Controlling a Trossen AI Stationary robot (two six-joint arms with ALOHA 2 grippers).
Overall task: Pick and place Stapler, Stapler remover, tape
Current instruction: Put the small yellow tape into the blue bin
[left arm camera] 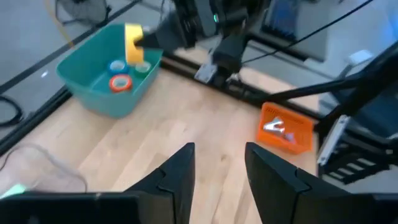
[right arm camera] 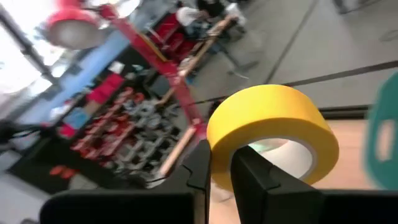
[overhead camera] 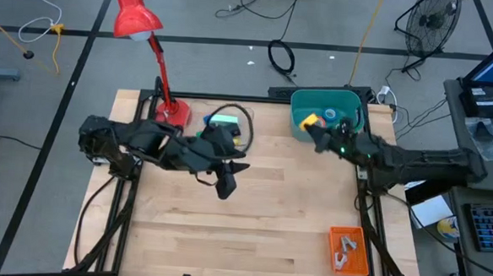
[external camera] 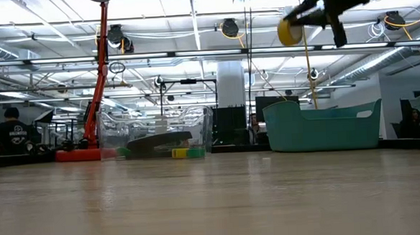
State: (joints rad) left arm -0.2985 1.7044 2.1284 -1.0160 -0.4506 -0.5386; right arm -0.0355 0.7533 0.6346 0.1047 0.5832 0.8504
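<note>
Right gripper [overhead camera: 313, 125] clamped on yellow tape [right arm camera: 273, 134], one finger through the ring's hole, raised over the near rim of the teal bin [overhead camera: 303, 116] at the table's [overhead camera: 267, 232] far edge. Blue tape [left arm camera: 117, 66], orange tape [left arm camera: 120, 83] and green tape [left arm camera: 142, 66] lying inside the bin. Left gripper [left arm camera: 217, 171] above mid-table, fingers parted, holding nothing. Orange tray [overhead camera: 348, 250] near the front right corner, metal pieces inside. Red lamp [overhead camera: 139, 18] at far left.

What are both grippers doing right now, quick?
Left gripper: open, empty, above the table middle.
Right gripper: shut on the yellow tape, above the teal bin.
</note>
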